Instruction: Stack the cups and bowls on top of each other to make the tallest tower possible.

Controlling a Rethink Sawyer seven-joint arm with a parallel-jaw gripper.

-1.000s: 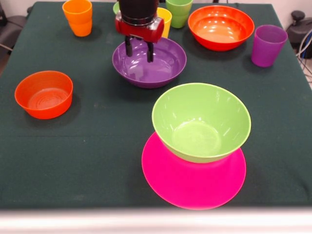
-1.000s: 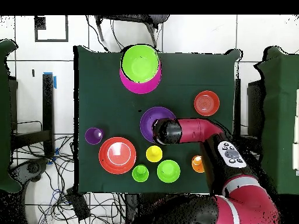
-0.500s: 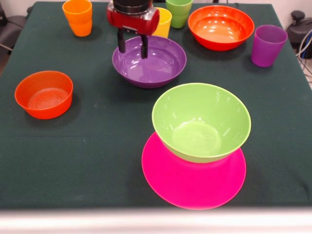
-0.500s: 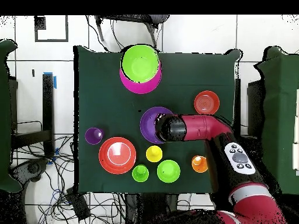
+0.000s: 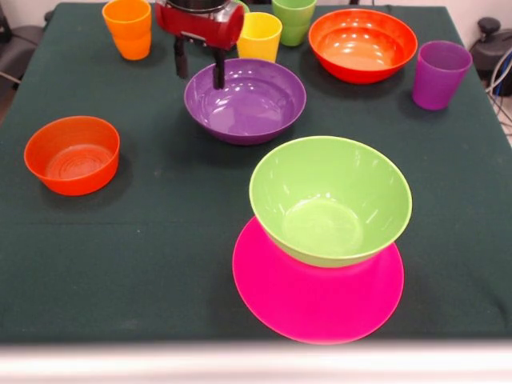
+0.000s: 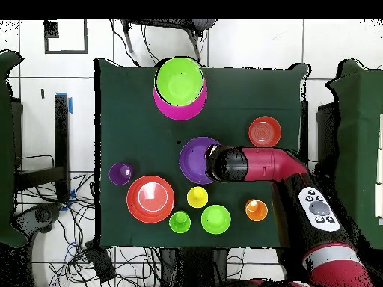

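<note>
My gripper [image 5: 199, 67] hangs open and holds nothing, its two fingers on either side of the far left rim of the wide purple bowl [image 5: 246, 100]. In the overhead view the gripper [image 6: 217, 164] covers the right edge of that bowl [image 6: 194, 159]. The light green bowl [image 5: 330, 198] sits on the pink plate [image 5: 318, 300] at the near edge. Behind the gripper stand the orange cup [image 5: 128, 28], yellow cup [image 5: 260, 36] and light green cup [image 5: 294, 20]. The purple cup [image 5: 440, 74] is at the right. One orange-red bowl [image 5: 362, 44] lies at the back, a smaller one [image 5: 72, 154] at the left.
A small green bowl [image 6: 215, 219] sits near the robot's side of the table, between the yellow cup [image 6: 197, 196] and the orange cup [image 6: 256, 209]. A dark green cloth [image 5: 160, 240] covers the table. Cables lie on the floor around it.
The open gripper has drifted from over the purple bowl's inside toward its far left rim in the front view. No bowl or cup has moved.
</note>
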